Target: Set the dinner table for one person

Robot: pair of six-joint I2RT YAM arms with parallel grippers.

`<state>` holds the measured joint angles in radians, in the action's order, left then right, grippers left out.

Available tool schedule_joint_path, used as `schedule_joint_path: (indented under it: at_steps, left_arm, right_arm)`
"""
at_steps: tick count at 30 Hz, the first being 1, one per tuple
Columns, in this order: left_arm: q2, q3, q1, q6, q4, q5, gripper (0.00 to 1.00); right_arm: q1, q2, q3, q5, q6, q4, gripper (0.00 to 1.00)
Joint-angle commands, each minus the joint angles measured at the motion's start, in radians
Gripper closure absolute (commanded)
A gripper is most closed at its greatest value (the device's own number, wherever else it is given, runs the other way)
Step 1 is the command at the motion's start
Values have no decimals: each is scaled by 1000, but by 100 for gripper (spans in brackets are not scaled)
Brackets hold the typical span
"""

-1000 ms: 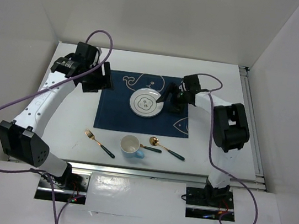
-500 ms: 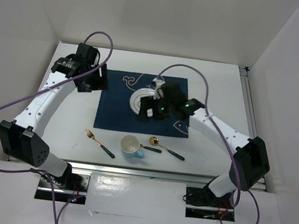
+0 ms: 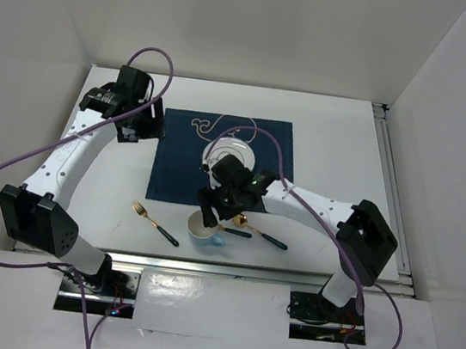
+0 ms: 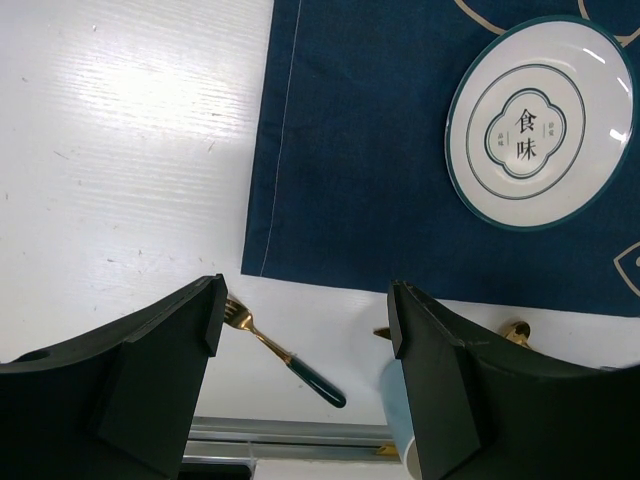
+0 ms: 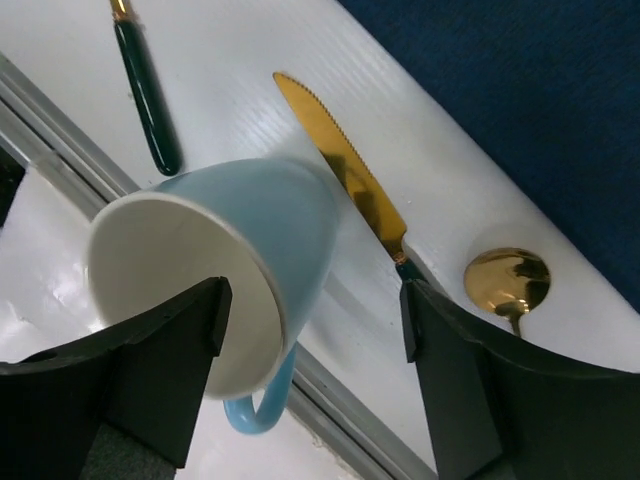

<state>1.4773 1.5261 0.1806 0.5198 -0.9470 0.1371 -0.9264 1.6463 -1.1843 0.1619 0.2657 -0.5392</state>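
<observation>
Plate (image 4: 540, 122) on navy placemat (image 4: 370, 150); cup (image 5: 230, 260), fork (image 4: 285, 355) nearby.

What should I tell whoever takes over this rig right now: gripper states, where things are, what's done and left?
Left gripper open, empty, by the placemat's left edge.
Right gripper open over the cup, gripping nothing.
Done: plate on the placemat.
Left: fork, cup, knife and spoon lie on the bare dinner table in front of the placemat, still to arrange.
</observation>
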Motion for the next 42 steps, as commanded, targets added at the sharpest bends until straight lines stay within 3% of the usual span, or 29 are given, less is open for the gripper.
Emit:
schedule_joint_path:
  at_steps: [1, 6, 7, 12, 17, 22, 31, 36, 42]
  left_arm:
    - [-9, 12, -3, -12, -4, 4, 17]
    - [-9, 12, -3, -12, -4, 13, 17]
    - [-18, 12, -3, -21, -4, 13, 17]
    - [-18, 12, -12, -21, -4, -5, 17]
    - [-18, -21, -12, -21, 14, -30, 17]
    - [-28, -41, -12, -21, 14, -39, 18]
    - [-75, -144, 48, 91, 5, -25, 18]
    - [-106, -222, 82, 143, 5, -13, 18]
    - [-160, -320, 122, 204, 14, -13, 17]
  right_arm:
    - [-19, 29, 5, -38, -3, 22, 25]
    - [-28, 29, -6, -64, 6, 22, 61]
    - [-28, 14, -6, -82, 6, 1, 74]
    - [-28, -23, -119, -204, 15, -100, 99]
    - [30, -23, -295, -305, 15, -244, 100]
    - [235, -2, -435, -317, 15, -254, 100]
    - [572, 358, -868, -305, 87, -327, 100]
    - [649, 538, -1092, -305, 96, -369, 100]
    - [683, 641, -1129, -283, 96, -341, 100]
